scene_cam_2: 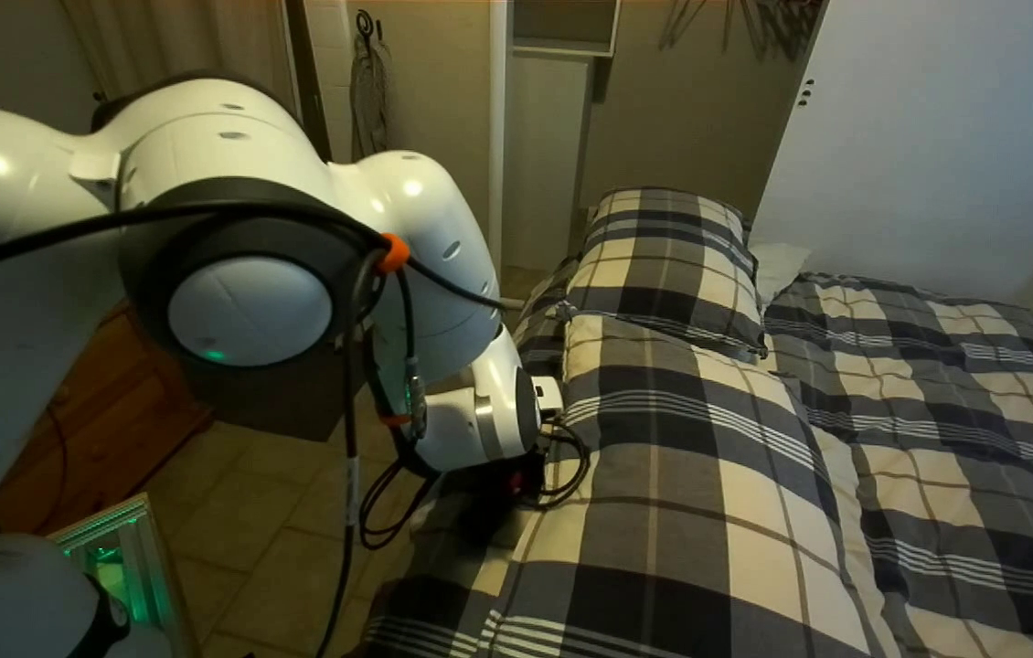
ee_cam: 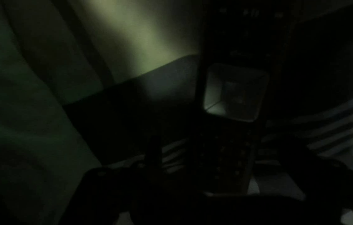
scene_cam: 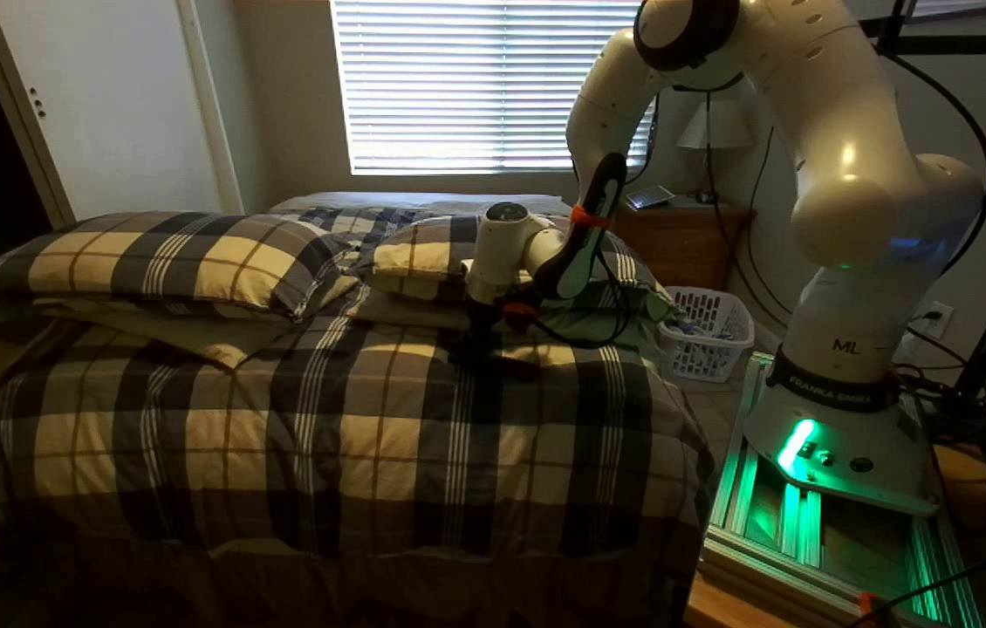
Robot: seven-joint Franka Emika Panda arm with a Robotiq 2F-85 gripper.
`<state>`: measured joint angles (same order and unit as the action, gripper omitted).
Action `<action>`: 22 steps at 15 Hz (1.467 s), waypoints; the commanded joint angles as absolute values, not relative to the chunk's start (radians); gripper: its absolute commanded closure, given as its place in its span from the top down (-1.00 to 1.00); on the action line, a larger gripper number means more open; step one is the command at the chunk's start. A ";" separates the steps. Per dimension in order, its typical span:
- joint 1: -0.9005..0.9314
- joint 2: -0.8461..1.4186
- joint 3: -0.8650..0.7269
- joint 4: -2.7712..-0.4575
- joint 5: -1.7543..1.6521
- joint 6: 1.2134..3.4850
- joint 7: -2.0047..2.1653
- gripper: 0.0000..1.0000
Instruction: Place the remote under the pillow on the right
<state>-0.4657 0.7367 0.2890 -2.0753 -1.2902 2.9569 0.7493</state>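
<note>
The remote (ee_cam: 234,93) is long and dark with a shiny square panel; in the wrist view it lies lengthwise over the plaid bedspread. My gripper (ee_cam: 220,140) is open, its dark fingers on either side of the remote's near end with gaps showing. In an exterior view the gripper (scene_cam: 489,349) is low at the bedspread in front of the pillow (scene_cam: 423,249), and I cannot separate the remote from its dark shape. This flattish plaid pillow also shows in an exterior view (scene_cam_2: 690,457). Greenish cloth (ee_cam: 23,134) fills the wrist view's left side. The wrist view is very dark.
A plumper plaid pillow (scene_cam: 170,257) lies beside the pillow, also seen in an exterior view (scene_cam_2: 663,260). The plaid bedspread (scene_cam: 284,445) covers the bed. A white basket (scene_cam: 707,336) and a wooden nightstand (scene_cam: 676,249) stand beyond the bed's edge. Cables hang by the arm.
</note>
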 commanded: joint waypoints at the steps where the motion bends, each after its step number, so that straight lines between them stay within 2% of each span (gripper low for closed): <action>1: -0.477 0.773 0.298 -2.036 -1.279 2.970 0.717 0.34; 4: -0.471 0.788 0.289 -2.032 -1.288 2.964 0.723 -0.13; 6: -0.473 0.796 0.291 -2.032 -1.284 2.961 0.718 -0.38; 7: -0.474 0.797 0.291 -2.034 -1.284 2.962 0.719 -0.43; 14: -0.457 0.740 0.319 -2.128 -1.284 2.871 0.632 -0.43; 22: -0.449 0.672 0.360 -2.245 -1.312 2.788 0.346 -0.43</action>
<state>-0.4491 0.7060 0.3485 -2.1836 -1.3022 2.8343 0.4471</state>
